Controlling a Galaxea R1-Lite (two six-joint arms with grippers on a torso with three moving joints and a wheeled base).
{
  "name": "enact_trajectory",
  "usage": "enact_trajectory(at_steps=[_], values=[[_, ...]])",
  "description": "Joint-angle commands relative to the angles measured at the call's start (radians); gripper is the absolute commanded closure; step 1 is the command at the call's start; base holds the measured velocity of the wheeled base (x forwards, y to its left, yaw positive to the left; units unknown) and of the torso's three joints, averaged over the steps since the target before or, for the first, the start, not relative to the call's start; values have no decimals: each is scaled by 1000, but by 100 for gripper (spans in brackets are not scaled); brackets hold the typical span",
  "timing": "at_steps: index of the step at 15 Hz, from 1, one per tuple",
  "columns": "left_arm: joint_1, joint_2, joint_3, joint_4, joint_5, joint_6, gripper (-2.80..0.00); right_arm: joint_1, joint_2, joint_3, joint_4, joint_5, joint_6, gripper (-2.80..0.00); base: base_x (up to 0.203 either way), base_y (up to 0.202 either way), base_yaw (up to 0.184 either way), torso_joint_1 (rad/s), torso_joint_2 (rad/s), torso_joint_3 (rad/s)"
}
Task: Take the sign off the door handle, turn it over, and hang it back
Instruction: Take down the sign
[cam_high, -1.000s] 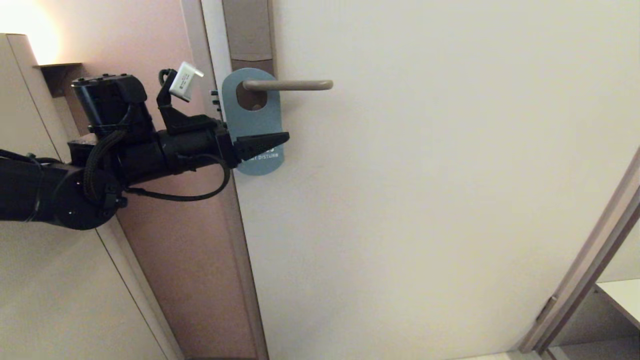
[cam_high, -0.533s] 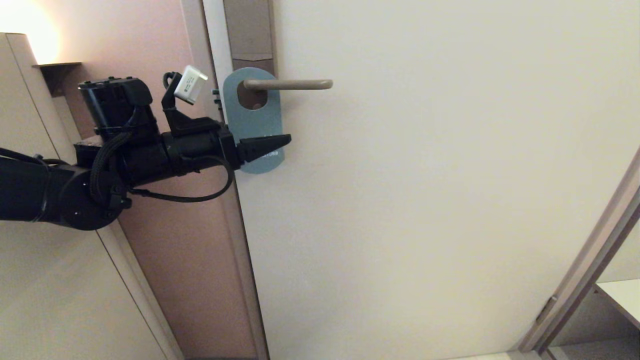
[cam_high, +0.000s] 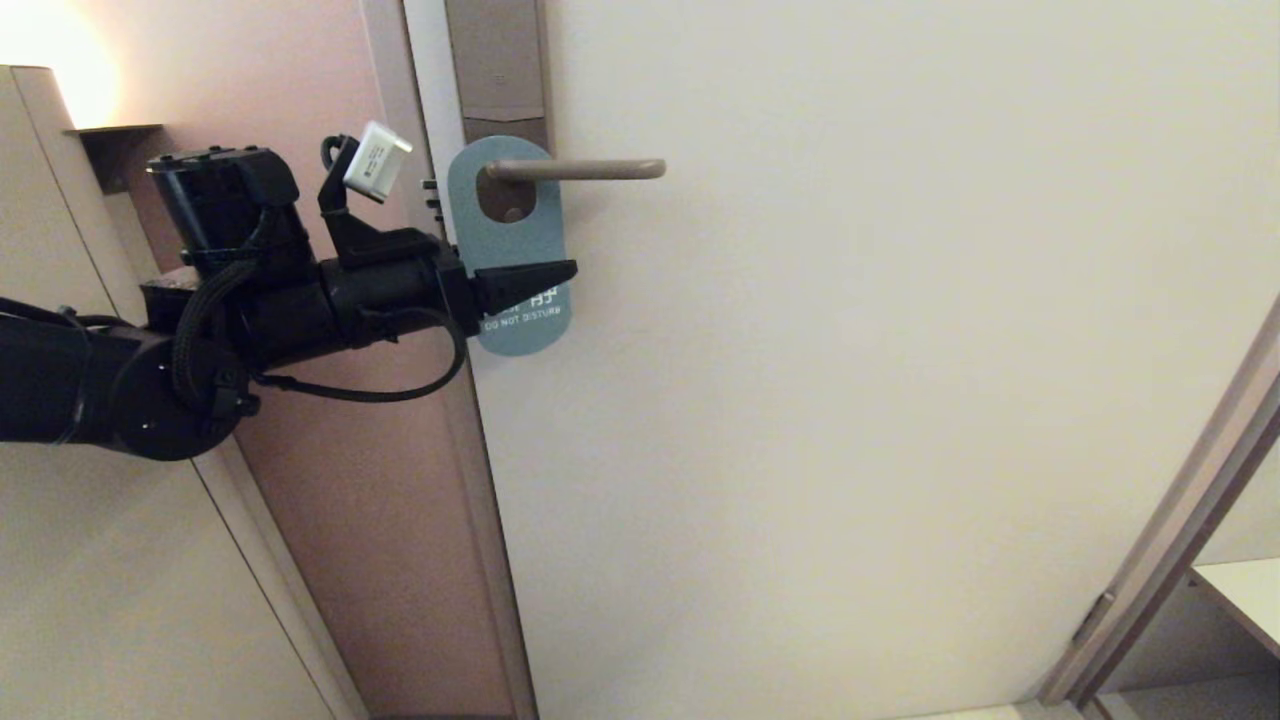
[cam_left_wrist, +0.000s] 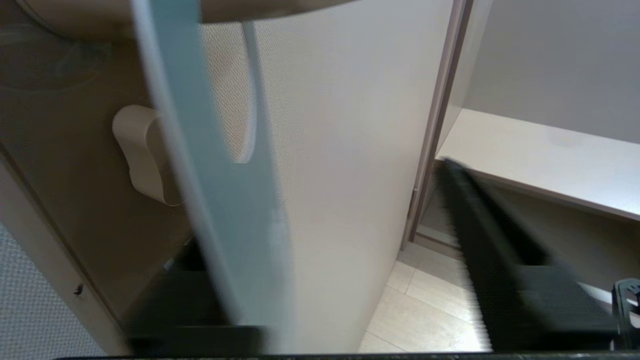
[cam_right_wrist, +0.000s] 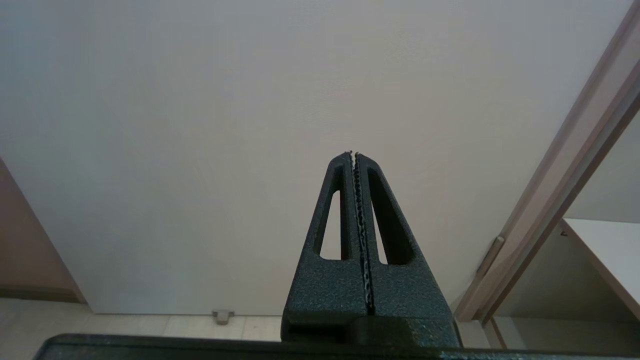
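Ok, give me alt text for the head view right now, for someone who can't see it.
The left gripper reaches in from the left with its fingers straddling the lower part of the blue sign, which hangs by its oval hole on the door handle, "DO NOT DISTURB" side out. The pale door fills most of the view.

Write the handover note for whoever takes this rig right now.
Left gripper: at the sign's lower half, one finger in front of the card and one behind it, jaws not yet clamped shut.
Right gripper: shut, parked, facing the bare door, holding nothing.
Sign: hangs on the handle by its hole, blue "DO NOT DISTURB" side facing out.
Done: left gripper placed around the sign.
Left: clamp the sign, lift it off the handle, turn it over, hang it back.
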Motion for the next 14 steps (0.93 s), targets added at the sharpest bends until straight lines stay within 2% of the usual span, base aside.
enact_trajectory(at_steps=[1,10,14], values=[[0,-11,0,-3,-4,-5,0,1,0,0,0,0,-1,0,0,0,0,0,0,0],[-14,-68,6,3,6,-9,0,0,0,0,0,0,-1,0,0,0,0,0,0,0],[-43,-82,6,4,58,-8,0,0,0,0,0,0,-1,0,0,0,0,0,0,0]])
